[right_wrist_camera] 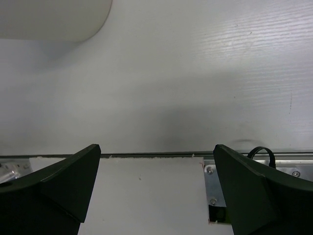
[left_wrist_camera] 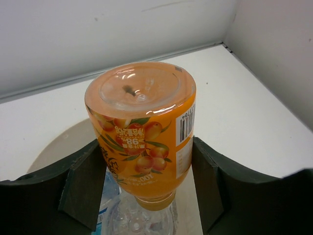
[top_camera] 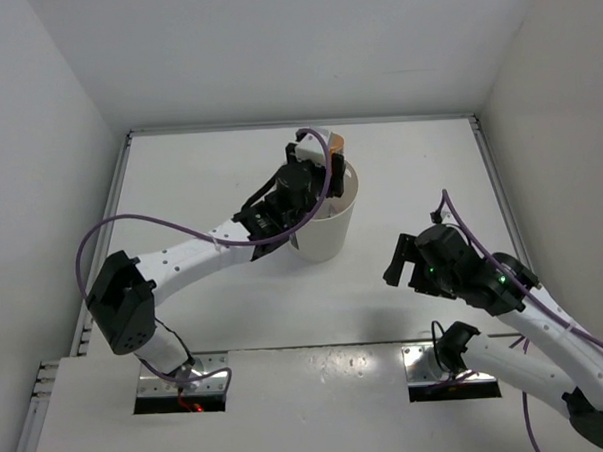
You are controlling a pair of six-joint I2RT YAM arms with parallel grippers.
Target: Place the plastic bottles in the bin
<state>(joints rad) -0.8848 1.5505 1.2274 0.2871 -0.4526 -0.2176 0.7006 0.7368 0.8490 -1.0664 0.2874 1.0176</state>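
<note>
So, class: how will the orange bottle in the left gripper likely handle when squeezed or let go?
The orange bottle looks full, so it is probably heavy for its size. Its glossy wrap may slip in the left gripper. Being round, it would likely roll.

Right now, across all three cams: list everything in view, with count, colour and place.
bin: one, cream-white, upright, mid-table.
orange bottle: one, orange, cap down, over the bin.
clear bottle: at least one, clear, inside the bin under the orange bottle; can't count more.
table: one, white, walled on three sides.
cables: two, purple, one looping along each arm.
left pincer: one, dark, opening around the orange bottle.
right pincer: one, dark, open and empty, right of the bin, nearer the bases.
</note>
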